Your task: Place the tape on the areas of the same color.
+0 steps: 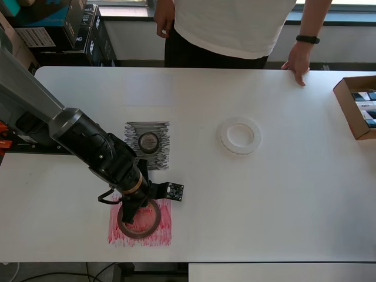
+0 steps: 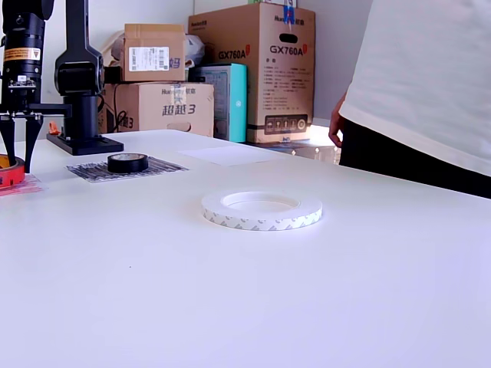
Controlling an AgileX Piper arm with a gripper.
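Note:
The dark red-brown tape ring point(image 1: 154, 218) lies on the red scribbled patch point(image 1: 163, 235); its edge shows in the exterior view point(image 2: 8, 170). My gripper point(image 1: 128, 215) point(image 2: 18, 157) stands over the ring's left side in the overhead view, pointing down with its jaws apart. Whether a finger touches the ring I cannot tell. The small black ring point(image 1: 148, 141) point(image 2: 127, 162) sits on the black scribbled patch point(image 1: 160, 132) point(image 2: 157, 169). The wide white ring point(image 1: 239, 136) point(image 2: 261, 210) lies on the bare table. The white paper sheet point(image 2: 230, 155) lies beyond the black patch in the exterior view.
A person point(image 1: 235, 23) stands at the table's far side with a hand point(image 1: 299, 59) on it. An open cardboard box point(image 1: 358, 106) sits at the overhead view's right edge. Stacked cartons point(image 2: 253, 69) stand behind the table. The arm's base point(image 2: 80, 142) is at the exterior view's left.

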